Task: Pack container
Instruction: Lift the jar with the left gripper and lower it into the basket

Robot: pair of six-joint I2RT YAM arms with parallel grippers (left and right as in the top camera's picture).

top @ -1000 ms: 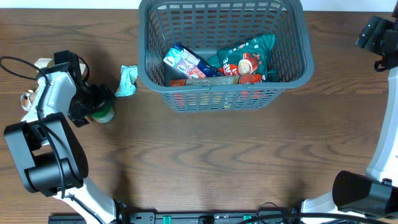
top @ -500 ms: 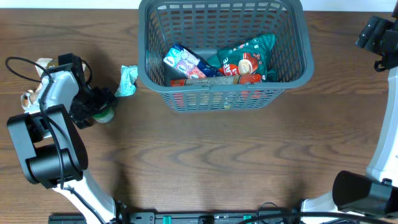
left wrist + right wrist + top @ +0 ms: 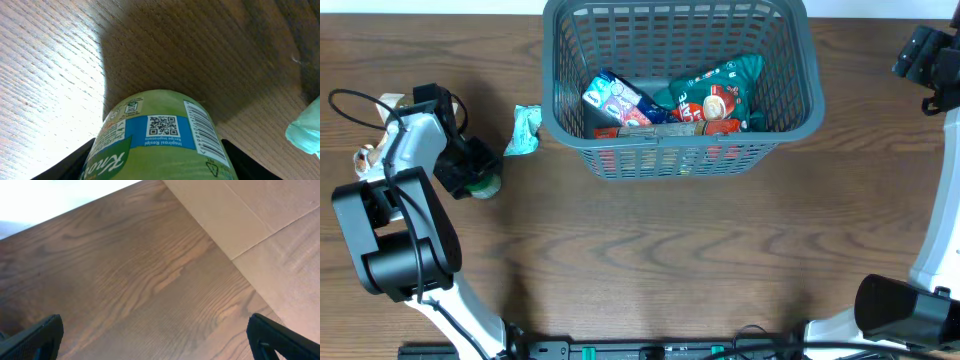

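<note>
The container [image 3: 675,138], a large dark grey slotted basket, stands at the back middle of the table. It holds a teal packet [image 3: 720,90], a white and blue packet [image 3: 612,98] and a flat red one along its front wall. At the left a small green jar [image 3: 486,184] stands on the wood. My left gripper [image 3: 475,172] is over it, shut on the jar [image 3: 160,135], with a black finger [image 3: 70,165] pressed on each side of it. My right gripper [image 3: 928,62] hangs at the far right edge, open over bare wood [image 3: 155,335].
A small teal packet [image 3: 525,130] lies on the table just left of the basket, its corner [image 3: 307,132] showing in the left wrist view. A few small pale items [image 3: 382,104] and a black cable [image 3: 345,105] sit by the left arm.
The left gripper's fingers have come in against the sides of the green jar. The arm has shifted slightly. Nothing has moved at the basket or the right arm.
</note>
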